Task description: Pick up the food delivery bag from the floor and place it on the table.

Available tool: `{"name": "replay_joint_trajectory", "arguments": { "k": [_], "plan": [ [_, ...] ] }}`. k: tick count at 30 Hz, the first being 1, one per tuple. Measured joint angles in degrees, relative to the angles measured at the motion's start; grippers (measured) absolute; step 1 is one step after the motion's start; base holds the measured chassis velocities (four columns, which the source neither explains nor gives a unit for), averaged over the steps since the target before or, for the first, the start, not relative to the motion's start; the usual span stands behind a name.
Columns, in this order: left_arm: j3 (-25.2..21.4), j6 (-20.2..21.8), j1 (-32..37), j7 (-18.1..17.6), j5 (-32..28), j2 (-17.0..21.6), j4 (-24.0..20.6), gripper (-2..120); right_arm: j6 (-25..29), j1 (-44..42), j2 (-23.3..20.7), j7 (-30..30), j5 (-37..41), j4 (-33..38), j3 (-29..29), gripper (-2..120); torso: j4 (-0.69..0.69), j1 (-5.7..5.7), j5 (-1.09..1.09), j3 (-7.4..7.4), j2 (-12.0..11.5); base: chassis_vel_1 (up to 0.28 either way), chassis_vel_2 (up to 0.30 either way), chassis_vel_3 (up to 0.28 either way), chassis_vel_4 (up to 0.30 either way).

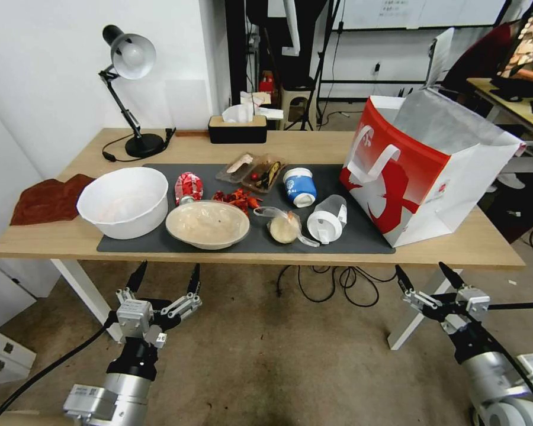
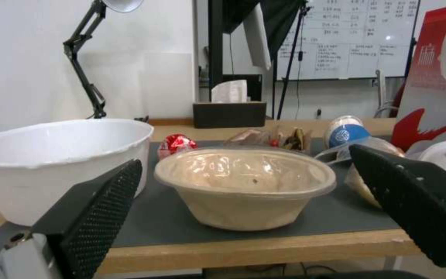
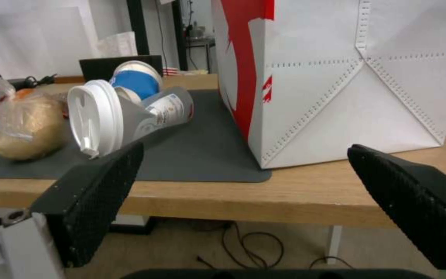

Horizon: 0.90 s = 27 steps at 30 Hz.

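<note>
Two grippers hang below the table's [image 1: 485,248] front edge, both empty. We see the bag [image 1: 423,168] upright at the right end of the table, one corner on the mat [image 1: 361,234], so we judge the placing done. Our left gripper [image 1: 166,279] and right gripper [image 1: 429,277] each hold their fingers spread wide, touching nothing, probably parked clear of the bag.

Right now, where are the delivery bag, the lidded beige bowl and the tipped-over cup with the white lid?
food delivery bag [image 1: 417,189]: head view, on its red-and-white front face.
beige bowl [image 2: 244,207]: left wrist view, on its outer wall.
tipped-over cup [image 3: 91,116]: right wrist view, on its white lid.
</note>
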Motion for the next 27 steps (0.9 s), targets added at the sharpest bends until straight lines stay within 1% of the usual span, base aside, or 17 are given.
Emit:
{"name": "replay_joint_trajectory", "arguments": {
  "k": [8,27],
  "plan": [
    [0.09,0.01,0.03,-0.14,0.03,0.23,-0.23,100,0.62,-0.32,1.02,0.28,-0.72,-0.02,-0.36,100,0.00,0.00,0.00,0.00,0.00,0.000,0.000,0.000,0.000],
    [-0.08,0.13,0.09,-0.10,0.34,0.29,-0.33,100,0.64,-0.42,1.03,0.43,-0.88,0.00,-0.30,100,0.00,0.00,0.00,0.00,0.00,0.000,0.000,0.000,0.000]
  ]
}}
